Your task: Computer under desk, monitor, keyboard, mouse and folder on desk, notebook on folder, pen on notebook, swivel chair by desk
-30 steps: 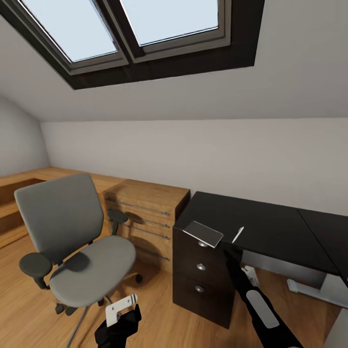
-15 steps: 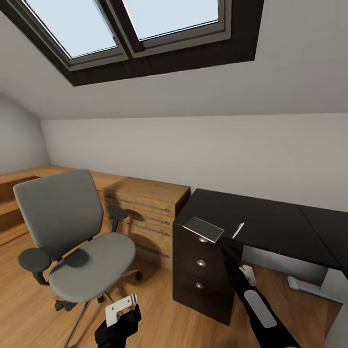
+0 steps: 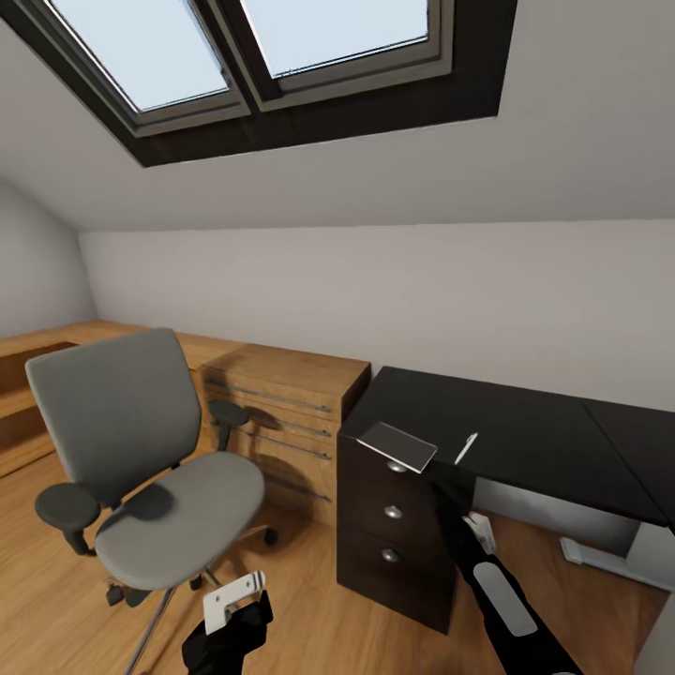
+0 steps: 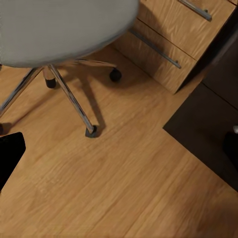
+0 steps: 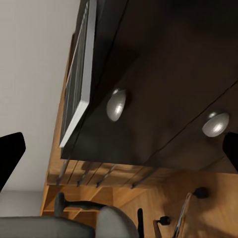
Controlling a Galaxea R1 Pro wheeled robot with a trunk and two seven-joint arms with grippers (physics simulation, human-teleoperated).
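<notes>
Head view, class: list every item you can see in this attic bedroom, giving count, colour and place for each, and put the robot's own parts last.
Skylight: one, dark-framed, in the sloped ceiling.
Swivel chair: one, grey with black armrests, on the wood floor left of the desk; its seat is bare.
Dresser: one, light wood, against the wall between chair and desk.
Desk: one, black top, at right.
Drawer unit: one, dark, three round knobs, under the desk's left end.
Notebook: one, dark grey, glossy, at the desk's front left corner, overhanging the edge.
Pen: one, white, on the desk right of the notebook.
Left gripper: near the bottom edge, below the chair.
Right arm: black, reaching up toward the desk's front edge.
</notes>
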